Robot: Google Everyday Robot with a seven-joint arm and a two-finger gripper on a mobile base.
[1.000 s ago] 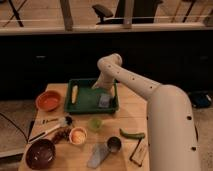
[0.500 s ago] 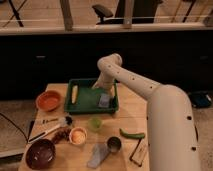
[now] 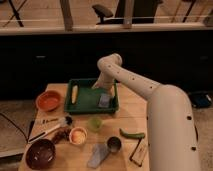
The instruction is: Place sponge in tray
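The dark green tray stands at the back of the wooden table. The pale blue-grey sponge lies inside it, at its right front part. My gripper hangs down from the bent white arm, just above and behind the sponge, over the tray's right half. I cannot tell whether it touches the sponge.
A yellow corn-like piece lies in the tray's left side. On the table are an orange bowl, a dark bowl, a green cup, a metal cup, a grey-blue long object and a green pepper.
Hardly anything differs. The sponge stays in the tray's right front part and the gripper stays just above it.
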